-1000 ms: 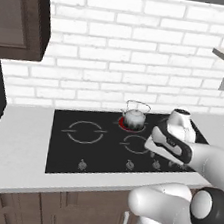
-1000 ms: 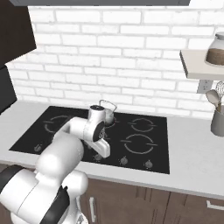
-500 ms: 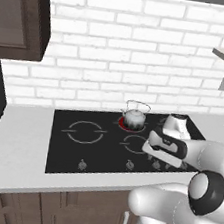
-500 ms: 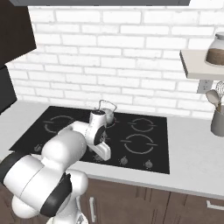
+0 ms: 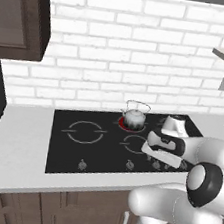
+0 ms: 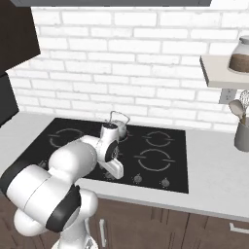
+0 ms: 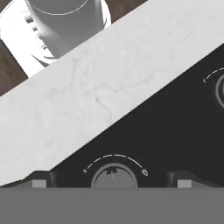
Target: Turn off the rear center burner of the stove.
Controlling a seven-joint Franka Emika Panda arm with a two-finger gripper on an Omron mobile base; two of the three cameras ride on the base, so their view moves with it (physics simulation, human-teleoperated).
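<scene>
Since the earlier frames our hand has sunk lower toward the front edge of the stove (image 5: 103, 150), and its wrist now hangs over the knob row. We place our fingers (image 7: 40, 179) spread apart, one tip on each side of a silver knob (image 7: 114, 176) that sits centred between them near the stove's front edge, beside the pale table (image 7: 100, 83). They do not grip it yet. We judge the step in hand to be the final approach to the knob. Whether this knob governs the rear center burner (image 5: 123, 121) we cannot tell from here. That burner glows red at the back edge of the stove, near its middle, with the small steel kettle (image 5: 134, 117) standing on it. Next we need to ease down, close on the knob, and twist it until the red ring goes dull.
</scene>
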